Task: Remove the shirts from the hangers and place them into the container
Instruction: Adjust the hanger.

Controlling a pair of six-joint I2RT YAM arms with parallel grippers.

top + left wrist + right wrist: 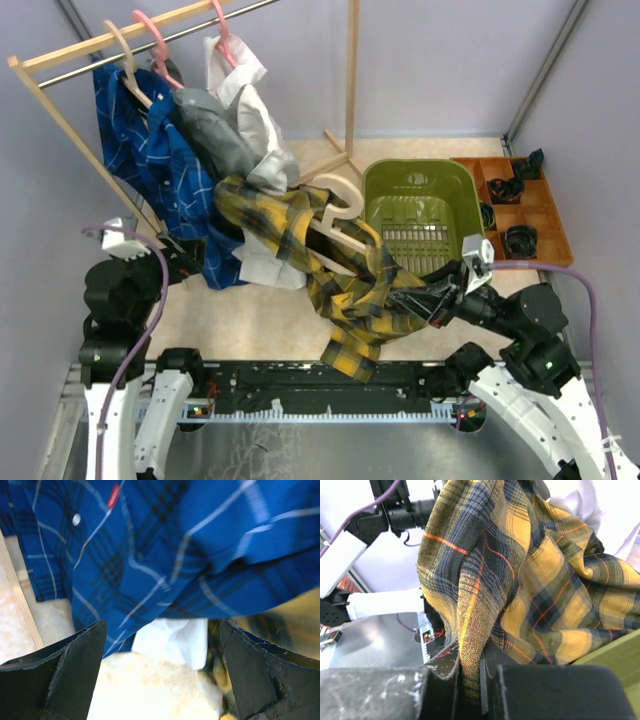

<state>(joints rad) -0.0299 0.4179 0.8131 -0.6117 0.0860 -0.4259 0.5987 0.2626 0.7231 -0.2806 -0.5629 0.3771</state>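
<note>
Nearest to us, the right pincer (pixel 470 680) is closed narrow on a fold of the yellow-and-black plaid shirt (pixel 530 580), with the cloth pinched between its jaws. From above, that shirt (pixel 350 290) stretches through the air above the counter (pixel 250 320) from the right pincer (pixel 440 295) up to the left. Its lower end hangs over the counter's near edge, and part of it hangs by the near left corner of the olive-green container (pixel 415 168). A pale wooden hanger (pixel 335 215) is still inside the shirt just beside the container's left wall.

On the left, the left pincer (pixel 162 645) stands wide with nothing between its jaws, close under the hem of the blue checked shirt (pixel 175 545); a bit of white cloth shows below that hem.

Farther back, the blue shirt (pixel 160 170), the grey shirt (pixel 215 130) and the white shirt (pixel 250 110) hang bunched from the rack (pixel 100 45). An orange tray (pixel 555 235) sits to the right of the container.
</note>
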